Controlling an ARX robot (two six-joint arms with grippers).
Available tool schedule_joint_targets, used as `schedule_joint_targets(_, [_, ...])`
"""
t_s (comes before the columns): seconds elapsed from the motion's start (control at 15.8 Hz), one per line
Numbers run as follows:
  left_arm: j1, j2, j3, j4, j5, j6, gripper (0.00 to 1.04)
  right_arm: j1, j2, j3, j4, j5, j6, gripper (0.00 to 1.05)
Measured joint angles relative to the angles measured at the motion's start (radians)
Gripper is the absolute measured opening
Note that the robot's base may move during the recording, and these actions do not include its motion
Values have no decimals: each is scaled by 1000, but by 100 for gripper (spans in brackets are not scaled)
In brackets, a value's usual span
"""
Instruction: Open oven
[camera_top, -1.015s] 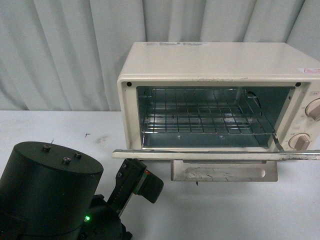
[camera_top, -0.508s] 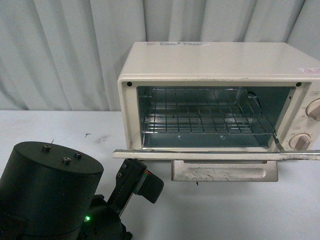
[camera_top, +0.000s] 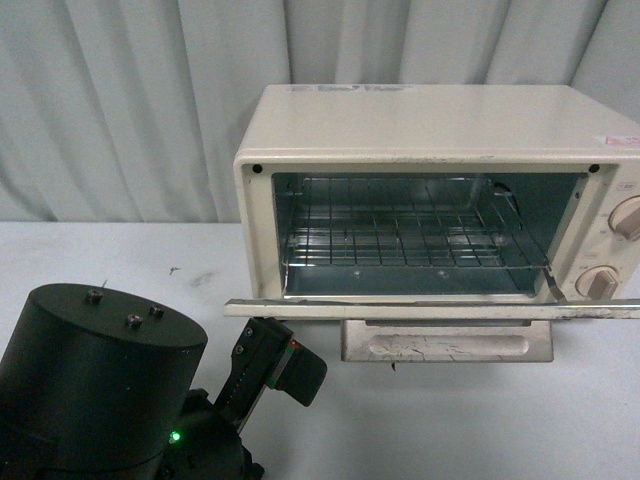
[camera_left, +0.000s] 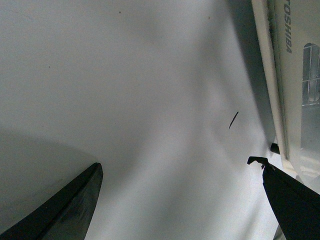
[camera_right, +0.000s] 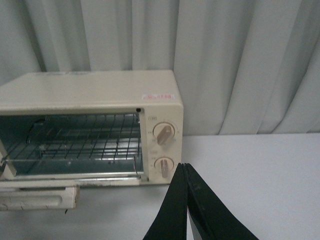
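The Toshiba toaster oven sits toward the back of the white table, right of centre from where the robot faces, with the pale pleated curtain close behind it. Its drop-down door stands open at a slant, and the beige bar handle juts out at the near edge. Inside, the wire rack is plain to see, and two round knobs sit one above the other on the right-hand panel.

The left arm is low at the near left corner of the table, clear of the oven. The left gripper has its dark fingers spread wide with only bare tabletop between them; it holds nothing (the edge of the door, brand lettering and all, shows just beside one finger).

The right gripper hangs off to the oven's right, in front of the knobs, its two fingers pressed together with nothing between them.
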Motion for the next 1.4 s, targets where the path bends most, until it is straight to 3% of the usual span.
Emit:
schedule_joint_targets(0.32, [0, 0, 0, 0, 3, 0, 98, 0, -2, -4, -12, 0, 0, 2])
schedule_joint_targets(0.38, [0, 0, 0, 0, 3, 0, 98, 0, -2, -4, -12, 0, 0, 8])
schedule_joint_targets(0.63, [0, 0, 0, 0, 4, 0, 98, 0, -2, -4, -12, 0, 0, 57])
schedule_joint_targets(0.89, [0, 0, 0, 0, 3, 0, 98, 0, -2, -4, -12, 0, 0, 97])
schedule_joint_targets(1.02, [0, 0, 0, 0, 3, 0, 98, 0, -2, -4, -12, 0, 0, 97])
schedule_joint_targets(1.14, [-21, 34, -66, 178, -126, 49, 98, 0, -2, -4, -12, 0, 0, 98])
schedule_joint_targets(1.4, [70, -43, -244, 285, 3, 185, 98, 0, -1, -4, -12, 0, 0, 98])
